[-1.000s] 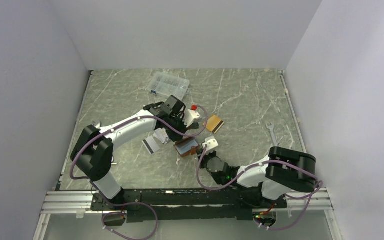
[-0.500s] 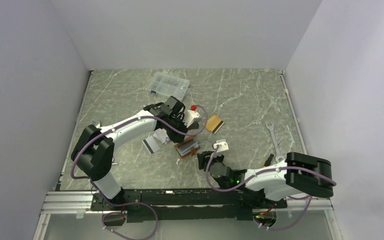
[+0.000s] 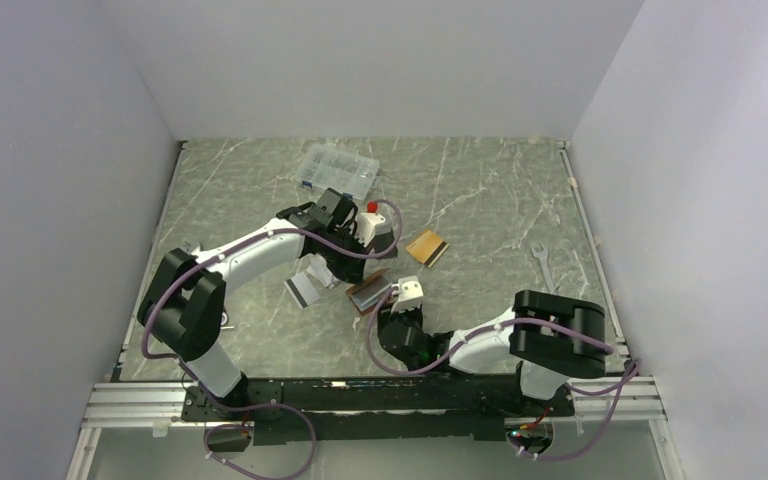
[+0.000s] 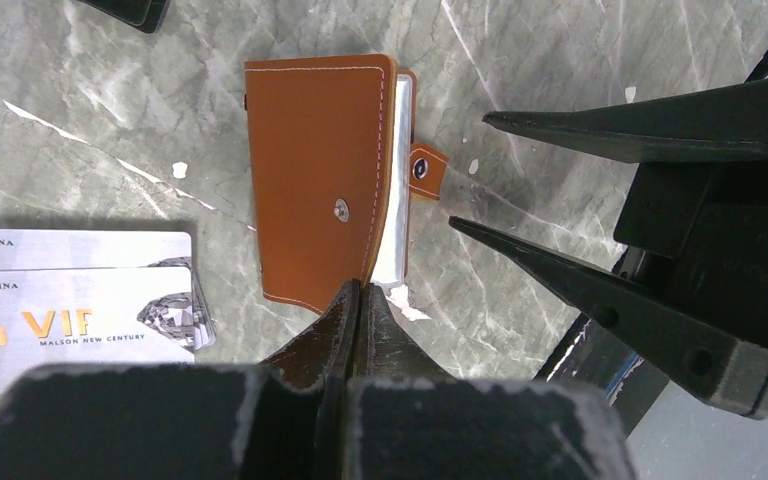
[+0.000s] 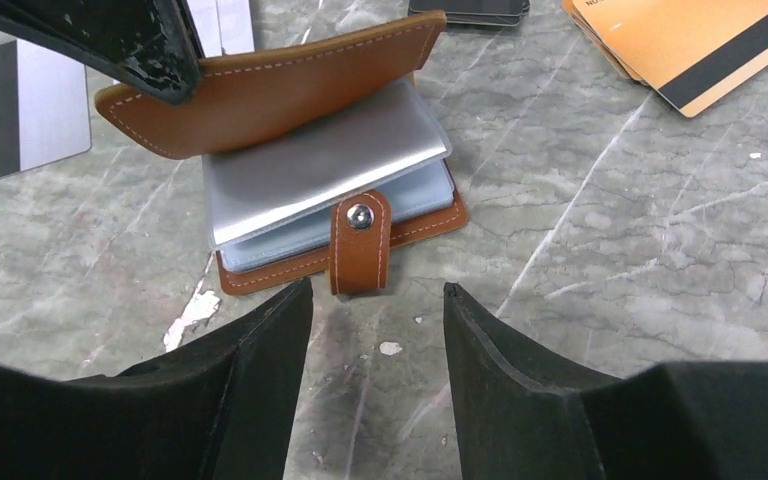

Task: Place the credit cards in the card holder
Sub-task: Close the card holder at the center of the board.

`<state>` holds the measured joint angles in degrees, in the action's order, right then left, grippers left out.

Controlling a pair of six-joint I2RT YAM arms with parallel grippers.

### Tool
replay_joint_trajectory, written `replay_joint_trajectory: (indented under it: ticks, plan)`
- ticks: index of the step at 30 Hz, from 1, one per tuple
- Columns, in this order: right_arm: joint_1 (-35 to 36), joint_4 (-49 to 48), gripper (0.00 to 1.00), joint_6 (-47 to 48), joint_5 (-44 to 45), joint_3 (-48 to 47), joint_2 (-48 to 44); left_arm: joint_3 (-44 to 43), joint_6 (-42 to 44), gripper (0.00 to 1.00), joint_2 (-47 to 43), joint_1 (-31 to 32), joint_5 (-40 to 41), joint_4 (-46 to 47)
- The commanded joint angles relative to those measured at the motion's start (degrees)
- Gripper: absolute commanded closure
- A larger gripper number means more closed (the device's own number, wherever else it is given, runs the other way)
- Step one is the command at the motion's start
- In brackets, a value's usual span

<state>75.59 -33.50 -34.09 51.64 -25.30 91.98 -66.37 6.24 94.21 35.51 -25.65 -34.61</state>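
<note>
Right wrist view: card holder [image 5: 330, 170] lies mid-table, brown cover raised. The left gripper [image 4: 357, 292] is pinched closed on the cover's corner. Right gripper [image 5: 375, 295] open, hovering just short of the snap strap [image 5: 360, 245]. Silver credit cards [image 4: 70, 310] lie beside the holder.

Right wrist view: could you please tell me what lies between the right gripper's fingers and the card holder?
Only bare marble table with white specks, as the right wrist view shows; the snap strap of the card holder nearly reaches the open fingers.
</note>
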Motion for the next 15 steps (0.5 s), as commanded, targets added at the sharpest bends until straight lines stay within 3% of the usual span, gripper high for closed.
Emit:
replay_joint_trajectory:
  ticks: [1, 15]
  plan:
    - [0.2, -3.9, 0.47, 2.1, 1.8, -1.9, 1.9, 0.4, -0.9, 1.0, -1.5, -1.0, 0.5, -0.2]
    - [-0.8, -17.5, 0.47, 6.5, 0.4, -0.5, 5.6, -0.3, -1.4, 1.0, -2.4, -1.4, -1.9, -1.4]
